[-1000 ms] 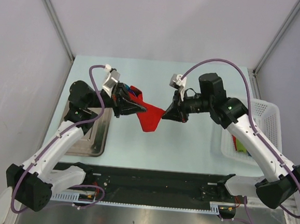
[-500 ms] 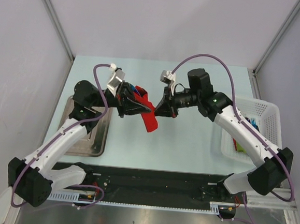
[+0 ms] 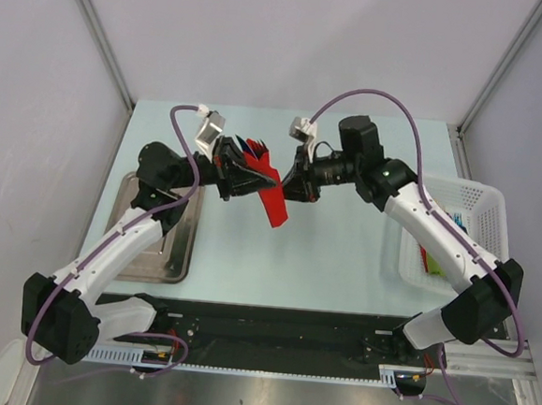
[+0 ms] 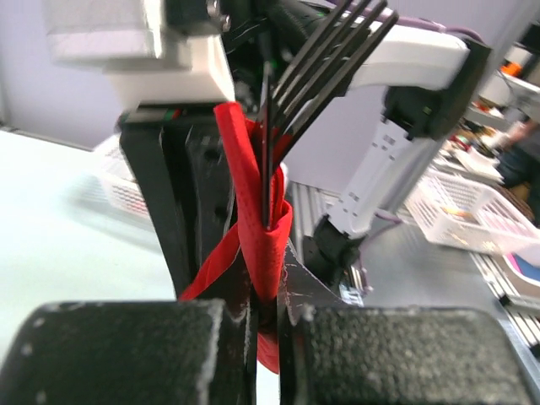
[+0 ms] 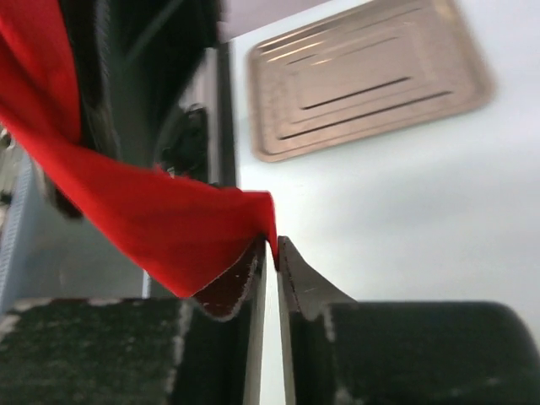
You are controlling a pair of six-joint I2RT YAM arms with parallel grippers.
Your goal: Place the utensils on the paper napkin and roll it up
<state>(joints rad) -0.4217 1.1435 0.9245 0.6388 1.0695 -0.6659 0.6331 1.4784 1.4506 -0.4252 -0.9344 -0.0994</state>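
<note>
The paper napkin point(image 3: 275, 206), bright red, hangs in the air between my two grippers over the middle of the table. In the left wrist view the paper napkin point(image 4: 251, 190) is wrapped round the dark utensils point(image 4: 325, 59); fork tines stick out of its top. My left gripper point(image 4: 266, 291) is shut on the lower end of this bundle. In the top view the utensils point(image 3: 254, 147) point up and back to the left, beside the left gripper point(image 3: 254, 178). My right gripper point(image 3: 286, 190) is close beside it. Its tips point(image 5: 272, 245) are shut on a corner of the napkin point(image 5: 152, 219).
A metal tray point(image 3: 151, 240) lies at the table's left edge, under the left arm, and shows in the right wrist view too point(image 5: 363, 76). A white basket point(image 3: 466, 232) holding coloured items stands at the right edge.
My right gripper has moved left, close to the left gripper, carrying its napkin corner. The napkin was stretched between the grippers and now hangs folded. The left gripper has tilted the bundle upward.
</note>
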